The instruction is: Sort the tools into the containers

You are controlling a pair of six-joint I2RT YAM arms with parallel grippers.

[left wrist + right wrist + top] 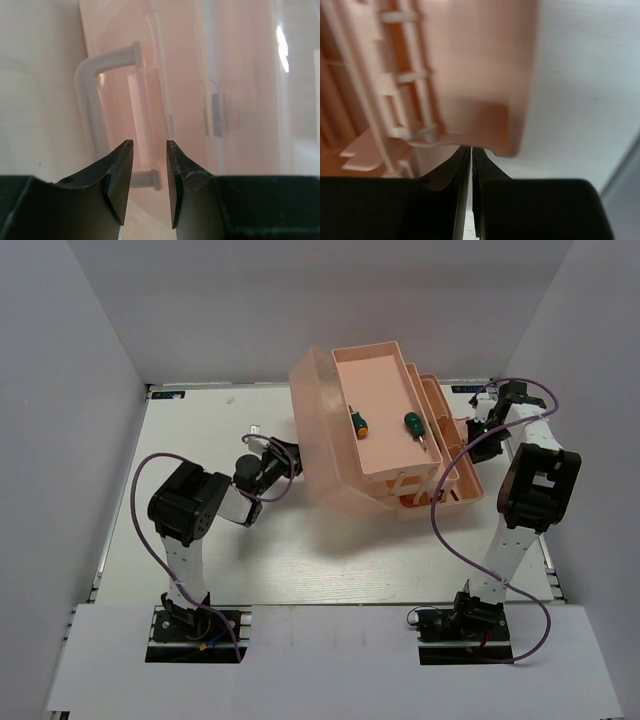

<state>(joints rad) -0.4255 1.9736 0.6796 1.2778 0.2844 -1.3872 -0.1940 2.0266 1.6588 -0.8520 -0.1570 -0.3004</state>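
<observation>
The peach-pink toolbox (330, 470) stands open in the middle of the table, its trays fanned out to the right. Two green-handled screwdrivers (358, 423) (413, 426) lie in the top tray (380, 365). My left gripper (291, 458) is against the lid's left side. In the left wrist view it (149, 150) is open in front of the toolbox handle (95, 75) and holds nothing. My right gripper (478, 436) is at the lower trays' right end. In the right wrist view it (471, 150) is shut, its tips under a tray edge (485, 120). No other tools show.
A small pale part of the left arm shows just beside the left gripper. White walls enclose the table on the left, back and right. Purple cables loop from both arms, the right one (450, 480) hanging over the toolbox's right side.
</observation>
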